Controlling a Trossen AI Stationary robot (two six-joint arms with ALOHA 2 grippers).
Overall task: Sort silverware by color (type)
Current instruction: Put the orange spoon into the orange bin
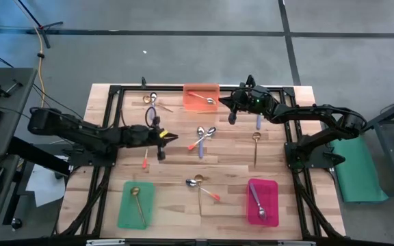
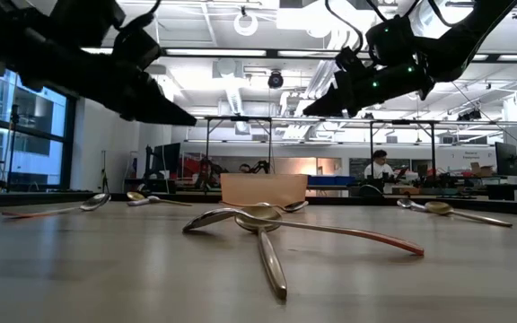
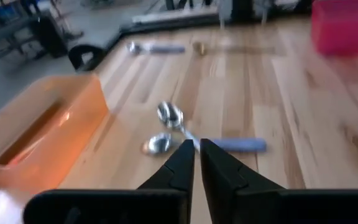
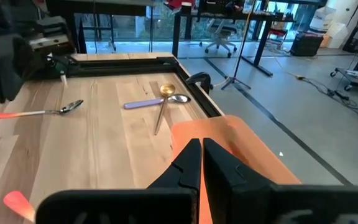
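Note:
In the high view, spoons lie about the wooden table. A purple-handled and an orange-handled pair (image 1: 203, 137) crosses at the middle. A gold and an orange one (image 1: 200, 184) lie nearer. A gold spoon (image 1: 255, 145) and a purple one (image 1: 258, 121) lie to the right. An orange one (image 1: 146, 161) lies under the left arm, and two more (image 1: 153, 104) lie far left. My left gripper (image 1: 175, 137) (image 3: 197, 149) hovers shut and empty, just left of the middle pair (image 3: 169, 118). My right gripper (image 1: 219, 101) (image 4: 201, 149) is shut and empty above the orange tray's right end (image 4: 229, 146).
The orange tray (image 1: 191, 104) at the far edge holds an orange-handled spoon. The green tray (image 1: 125, 208), near left, holds a gold one. The pink tray (image 1: 271, 188), near right, holds a purple-handled one. Black frame bars run along the table's sides.

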